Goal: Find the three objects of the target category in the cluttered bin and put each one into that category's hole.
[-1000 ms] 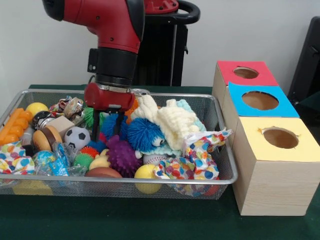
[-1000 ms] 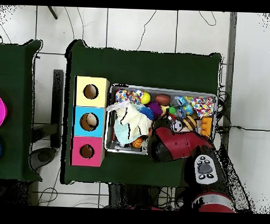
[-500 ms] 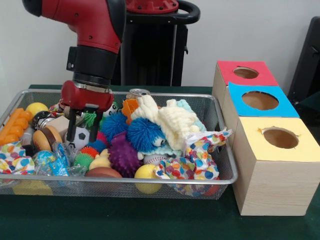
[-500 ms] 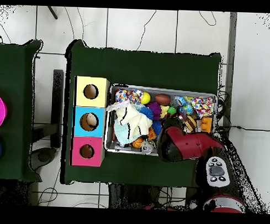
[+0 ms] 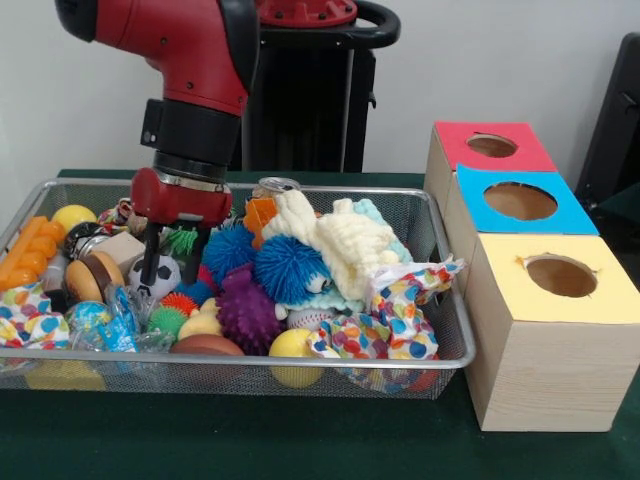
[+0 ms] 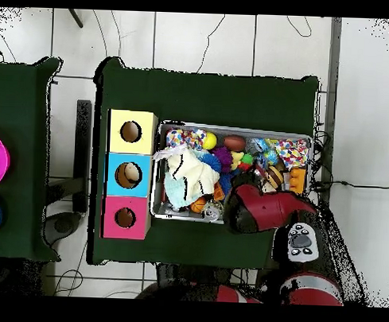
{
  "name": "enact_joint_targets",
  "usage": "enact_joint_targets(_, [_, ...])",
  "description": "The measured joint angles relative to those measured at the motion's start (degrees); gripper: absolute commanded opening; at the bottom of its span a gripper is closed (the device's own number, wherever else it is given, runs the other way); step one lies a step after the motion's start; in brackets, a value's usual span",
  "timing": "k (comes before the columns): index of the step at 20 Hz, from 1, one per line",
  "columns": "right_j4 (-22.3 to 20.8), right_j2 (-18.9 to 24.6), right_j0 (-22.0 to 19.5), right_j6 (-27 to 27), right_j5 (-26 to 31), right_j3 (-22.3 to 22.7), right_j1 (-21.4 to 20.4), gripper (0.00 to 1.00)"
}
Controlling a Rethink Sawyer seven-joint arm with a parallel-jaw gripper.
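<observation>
Reaching down into the left half of the wire bin [image 5: 440,350], your red arm is holding its gripper [image 5: 172,262] over the clutter, the two dark fingers spread apart and pinching nothing. The small soccer ball [image 5: 160,275] is sitting directly beneath, with one finger in front of its left face and the other by its right edge; whether they are touching it is not clear. A hamburger toy [image 5: 88,277] is lying just left of the ball, a red spiky ball [image 5: 179,301] just in front of it, and a blue fuzzy ball [image 5: 288,266] and a purple spiky ball [image 5: 245,312] are crowding in from the right. A cream knitted cloth [image 5: 345,240] is heaped in the right half of the bin.

Three boxes are standing to the right of the bin, a red box [image 5: 490,146] farthest, a blue box [image 5: 520,201] in the middle and a yellow box [image 5: 560,276] nearest, each with a round hole on top.

If the ball is your target, you are probably best lowering straight down so the fingers are straddling its widest part before you are closing. A round ball is likely to squirt sideways from an off-centre pinch, and the hamburger toy may be getting caught by the left finger. Lifting clear of the rim before travelling right should be keeping neighbours from being dragged out.

In the overhead view the arm is hiding the gripper.
</observation>
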Motion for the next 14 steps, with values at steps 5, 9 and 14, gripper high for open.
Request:
enact_joint_targets(5, [1.01, -1.05, 1.47, 0.0, -1.66, 0.02, 1.6, 1.0])
enact_joint_targets(9, [1.73, -2.27, 1.99, 0.0, -4.86, 0.01, 2.8, 1.0])
enact_joint_targets(14, [1.95, -3.73, 1.99, 0.0, -6.63, 0.01, 3.4, 1.0])
